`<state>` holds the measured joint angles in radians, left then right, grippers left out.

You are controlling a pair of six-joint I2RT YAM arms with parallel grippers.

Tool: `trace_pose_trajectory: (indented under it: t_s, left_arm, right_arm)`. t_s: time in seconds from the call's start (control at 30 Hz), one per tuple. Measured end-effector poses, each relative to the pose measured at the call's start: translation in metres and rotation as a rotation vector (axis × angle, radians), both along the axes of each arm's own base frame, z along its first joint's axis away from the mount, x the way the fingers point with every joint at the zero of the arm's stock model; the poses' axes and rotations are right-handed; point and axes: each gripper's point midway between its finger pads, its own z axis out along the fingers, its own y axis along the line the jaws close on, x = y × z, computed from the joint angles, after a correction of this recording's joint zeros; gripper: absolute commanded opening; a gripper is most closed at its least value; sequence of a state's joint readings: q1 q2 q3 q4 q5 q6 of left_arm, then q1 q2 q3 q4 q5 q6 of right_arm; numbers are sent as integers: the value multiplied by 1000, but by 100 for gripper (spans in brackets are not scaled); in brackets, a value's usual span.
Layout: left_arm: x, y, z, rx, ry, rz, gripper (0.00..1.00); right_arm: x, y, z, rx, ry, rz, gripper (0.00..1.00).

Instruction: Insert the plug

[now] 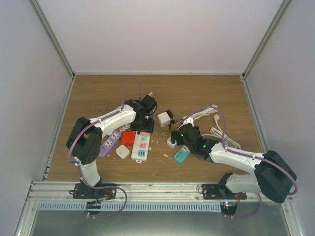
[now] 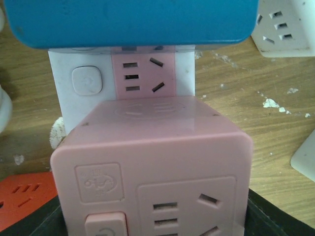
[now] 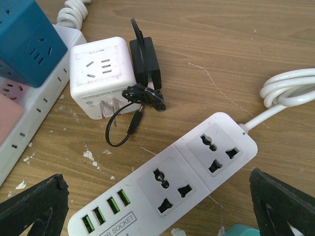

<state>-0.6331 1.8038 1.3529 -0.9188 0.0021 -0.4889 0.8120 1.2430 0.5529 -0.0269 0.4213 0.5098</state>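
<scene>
A pink cube plug adapter (image 2: 147,162) fills the left wrist view, and my left gripper (image 2: 152,219) is open around it, with a black finger (image 2: 283,211) at each lower corner. The cube sits against a white power strip (image 2: 83,108) that has pink socket faces; its prongs are hidden. A blue cube (image 2: 128,19) stands just beyond on the same strip. From above, the left gripper (image 1: 143,126) hangs over that strip (image 1: 141,147). My right gripper (image 3: 157,206) (image 1: 180,135) stands open above a white USB power strip (image 3: 197,162), holding nothing.
A white cube adapter (image 3: 101,73) and a black charger (image 3: 144,61) with a coiled lead lie beyond the USB strip. A red cube (image 1: 128,138), purple strip (image 1: 109,143), small white cube (image 1: 122,152), teal strip (image 1: 181,155) and a white cable (image 1: 214,125) crowd the table's middle.
</scene>
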Motion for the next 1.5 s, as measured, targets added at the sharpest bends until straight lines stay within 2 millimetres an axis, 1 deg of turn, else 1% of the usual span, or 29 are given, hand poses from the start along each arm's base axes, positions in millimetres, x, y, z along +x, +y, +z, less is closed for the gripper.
trace_pose_trajectory:
  t_s: [0.1,0.27,0.37,0.63,0.73,0.83,0.97,1.0,1.1,1.27,1.4,1.5]
  left_arm:
    - [4,4,1,13,-13,16,75]
    - [10,10,9,24,-42,42,76]
    - [13,9,12,18,-54,44,70]
    - [14,6,12,3,-53,39,44]
    - [13,7,11,4,-53,40,40]
    - [13,7,10,8,-56,41,40]
    - [13,7,7,16,-64,39,37]
    - [13,7,7,18,-65,38,35]
    - [12,7,3,28,-66,34,23]
    - [11,6,-1,52,-68,26,21]
    - [13,4,6,40,-81,26,24]
    - [13,3,8,30,-83,28,26]
  right_arm:
    - [0,0,0,0,0,0,100]
    - [0,0,0,0,0,0,100]
    - [0,0,0,1,0,0,100]
    - [0,0,0,0,0,-1,100]
    - [0,0,0,0,0,-2,100]
    - [0,0,0,1,0,-3,100]
    - [0,-1,0,-1,0,-6,100]
    - [0,-1,0,-2,1,-6,100]
    - [0,-2,-1,-6,4,-7,100]
    - [-1,-4,-2,-5,11,-21,100]
    - [0,-6,0,-14,19,-42,100]
    - [2,-5,6,-7,20,-50,100]
